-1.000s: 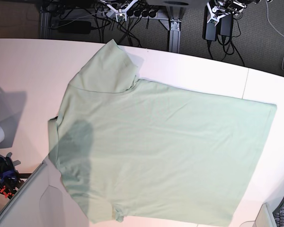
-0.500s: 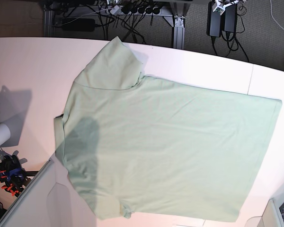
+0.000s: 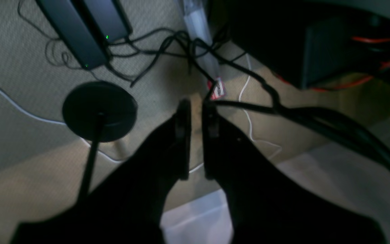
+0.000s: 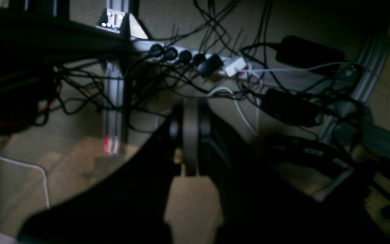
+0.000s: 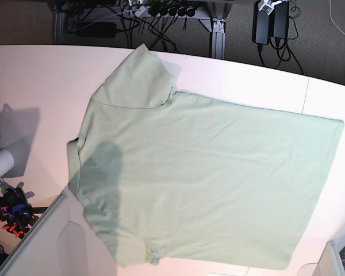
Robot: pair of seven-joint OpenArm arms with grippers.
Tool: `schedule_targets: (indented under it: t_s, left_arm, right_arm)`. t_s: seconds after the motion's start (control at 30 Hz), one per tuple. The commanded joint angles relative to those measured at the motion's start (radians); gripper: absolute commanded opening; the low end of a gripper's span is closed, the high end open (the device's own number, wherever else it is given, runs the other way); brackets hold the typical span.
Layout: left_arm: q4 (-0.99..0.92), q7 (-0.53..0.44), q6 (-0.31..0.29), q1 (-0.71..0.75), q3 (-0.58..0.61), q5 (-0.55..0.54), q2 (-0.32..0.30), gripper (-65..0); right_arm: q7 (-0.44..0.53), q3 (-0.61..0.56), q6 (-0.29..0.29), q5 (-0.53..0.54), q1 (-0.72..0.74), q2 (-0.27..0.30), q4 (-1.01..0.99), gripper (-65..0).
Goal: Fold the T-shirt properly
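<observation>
Your left gripper (image 3: 195,112) has its black fingers almost together, with only a thin gap and nothing between them. Your right gripper (image 4: 190,112) is pressed together too, and empty. Both point at the floor and cables, I think because they are parked off the white table (image 5: 34,80). The big pale mint-green soft T-shirt (image 5: 207,178) lies flat across the table's middle, one sleeve toward the far edge, hem toward the right edge. Since half a second ago, it has hardly moved.

The T-shirt (image 5: 207,178) is plain pale mint green (no pattern), lying on a white counter (image 5: 40,80) above grey carpet (image 5: 322,52).
</observation>
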Motion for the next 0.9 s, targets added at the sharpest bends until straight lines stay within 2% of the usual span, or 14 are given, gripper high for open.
schedule_targets:
  t_s: [0.0, 0.07, 0.13, 0.27, 0.43, 0.53, 0.6, 0.63, 0.83, 0.87]
  left_arm:
    - [0.035, 0.001, -0.056, 0.025, -0.001, -0.022, -0.008, -59.4]
    - [0.113, 0.002, -0.125, 0.072, -0.002, -0.072, -0.02, -59.4]
    - [0.212, 0.014, -0.161, 0.128, -0.013, -0.115, -0.03, -59.4]
    - [0.434, 0.036, -0.163, 0.254, -0.067, -0.14, -0.034, -59.2]
    - [0.685, 0.035, -0.167, 0.376, -0.15, -0.191, -0.055, -59.0]
    - [0.811, 0.035, -0.246, 0.415, -0.191, -0.2, -0.085, -59.0]
    - [0.888, 0.041, -0.322, 0.438, -0.219, -0.201, -0.108, -59.0]
    - [0.927, 0.048, -0.34, 0.451, -0.235, -0.208, -0.117, -59.0]
    - [1.154, 0.193, -0.34, 0.529, -0.357, -0.377, -0.162, -58.9]
    - [1.189, 0.216, -0.34, 0.542, -0.378, -0.404, -0.17, -58.7]
  right_arm:
    - [0.015, 0.003, 0.0, 0.013, -0.029, 0.012, 0.033, -65.0]
    - [0.006, 0.003, 0.001, 0.061, -0.074, 0.019, 0.097, -65.0]
    - [-0.031, 0.003, 0.0, 0.12, -0.127, 0.029, 0.178, -65.0]
    - [-0.085, 0.006, -0.002, 0.203, -0.242, 0.063, 0.377, -65.0]
    - [-0.16, 0.048, -0.004, 0.222, -0.363, 0.09, 0.626, -65.0]
    - [-0.2, 0.096, -0.004, 0.229, -0.406, 0.096, 0.756, -65.0]
    - [-0.235, 0.134, -0.004, 0.271, -0.424, 0.103, 0.83, -65.0]
    - [-0.253, 0.156, -0.004, 0.3, -0.431, 0.104, 0.865, -65.0]
    - [-0.407, 0.31, -0.004, 0.49, -0.439, 0.106, 1.073, -64.7]
    - [-0.429, 0.333, -0.004, 0.509, -0.439, 0.106, 1.109, -62.3]
